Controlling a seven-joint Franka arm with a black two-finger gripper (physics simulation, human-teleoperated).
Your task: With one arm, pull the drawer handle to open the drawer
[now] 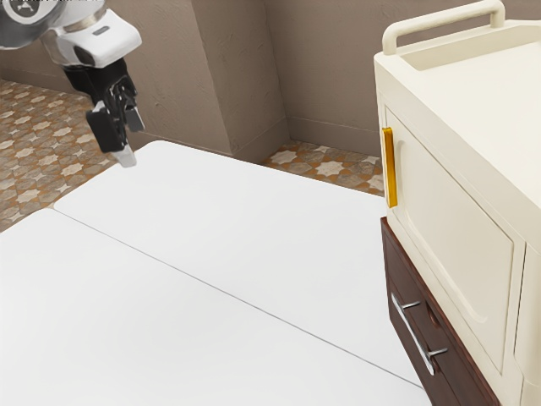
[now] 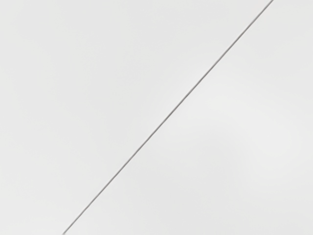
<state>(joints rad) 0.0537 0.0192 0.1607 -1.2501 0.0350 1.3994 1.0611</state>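
My gripper [image 1: 130,142] is at the upper left of the exterior view, raised over the far part of the white table, its fingers apart with nothing between them. A dark brown drawer front [image 1: 404,275] stands at the exterior view's lower right, below a cream cabinet. Across it runs a silver bar handle [image 1: 409,328] on two short posts. A wide stretch of table separates my gripper from this handle. No gap shows around the visible part of the drawer front, whose lower end is cut off by the picture's edge.
Above the drawer, the cream cabinet [image 1: 452,245] has a door with a yellow handle [image 1: 390,167] and a rail on top. The white table [image 1: 228,228] has a thin seam, and its surface [image 2: 98,88] lies under my hand. A brown wall [image 1: 325,68] rises behind.
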